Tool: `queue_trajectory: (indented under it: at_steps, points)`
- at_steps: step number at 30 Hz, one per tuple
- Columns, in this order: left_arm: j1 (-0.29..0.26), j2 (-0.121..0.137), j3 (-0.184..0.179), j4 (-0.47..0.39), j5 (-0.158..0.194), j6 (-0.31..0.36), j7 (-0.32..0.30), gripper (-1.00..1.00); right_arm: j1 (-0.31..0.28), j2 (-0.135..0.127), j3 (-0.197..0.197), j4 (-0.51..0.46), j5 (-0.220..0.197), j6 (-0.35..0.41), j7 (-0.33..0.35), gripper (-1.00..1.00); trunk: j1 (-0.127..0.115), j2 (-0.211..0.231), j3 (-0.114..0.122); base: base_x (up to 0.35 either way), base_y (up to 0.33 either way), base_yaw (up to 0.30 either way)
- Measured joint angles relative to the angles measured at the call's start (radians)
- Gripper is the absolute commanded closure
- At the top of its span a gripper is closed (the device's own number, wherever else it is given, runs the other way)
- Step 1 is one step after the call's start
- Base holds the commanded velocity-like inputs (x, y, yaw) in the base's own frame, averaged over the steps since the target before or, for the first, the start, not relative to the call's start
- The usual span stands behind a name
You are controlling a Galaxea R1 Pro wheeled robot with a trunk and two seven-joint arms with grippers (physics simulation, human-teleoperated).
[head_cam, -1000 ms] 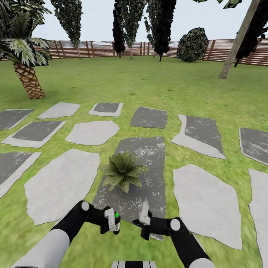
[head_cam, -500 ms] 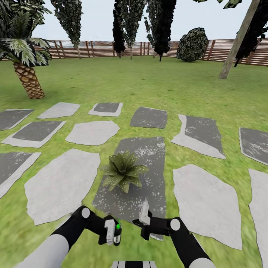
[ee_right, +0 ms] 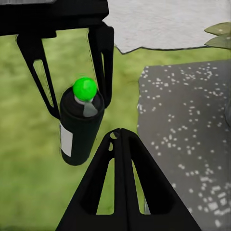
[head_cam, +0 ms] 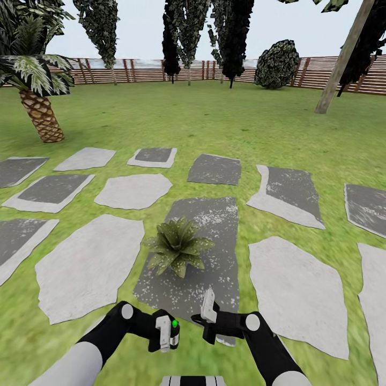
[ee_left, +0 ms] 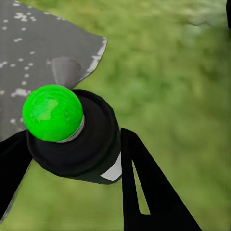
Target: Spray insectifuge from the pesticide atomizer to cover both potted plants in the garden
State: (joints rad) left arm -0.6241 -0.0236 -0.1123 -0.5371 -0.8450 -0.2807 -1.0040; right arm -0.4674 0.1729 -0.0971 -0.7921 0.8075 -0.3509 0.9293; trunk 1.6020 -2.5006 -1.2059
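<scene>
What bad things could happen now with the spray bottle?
1. The left gripper holds the atomizer by its sides, over grass. If the grip loosens, it might drop and roll away.
2. The right gripper sits close beside the bottle, so the two might bump.
3. The plant sits ahead on the dark stone, some way from the bottle. Spray from here might miss some leaves.

Left hand (head_cam: pixel 167 333) grips the pesticide atomizer (head_cam: pixel 173 333) near one potted plant (head_cam: pixel 178 247).
</scene>
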Motion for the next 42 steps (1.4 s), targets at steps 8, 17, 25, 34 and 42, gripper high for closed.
queue_trajectory:
  at_steps: [8,17,25,34,42]
  points:
    - [0.0,-0.02,0.002,-0.001,0.001,0.0,0.032,1.0,0.0,0.0,0.0,0.0,0.0,0.0,0.0,1.0,0.0,0.0,0.0,0.0,0.0,0.0]
    - [0.0,-0.044,0.001,-0.001,0.0,-0.004,0.04,1.0,0.0,0.0,0.0,0.0,0.0,0.0,0.0,1.0,0.0,0.0,0.0,0.0,0.0,0.0]
    - [0.0,-0.051,0.002,0.0,0.027,-0.007,0.033,1.0,0.0,0.0,0.0,0.0,0.0,0.0,-0.001,1.0,0.0,0.0,0.0,0.0,0.0,0.0]
    - [0.0,-0.053,0.0,0.0,0.057,-0.009,0.031,1.0,0.0,0.0,0.0,0.0,0.001,0.0,-0.001,1.0,0.0,0.0,0.0,0.0,0.0,0.0]
    - [0.0,-0.058,-0.001,0.0,0.057,-0.008,0.031,1.0,0.0,0.0,0.0,0.002,0.001,0.0,-0.002,1.0,0.0,0.0,0.0,0.0,0.0,0.0]
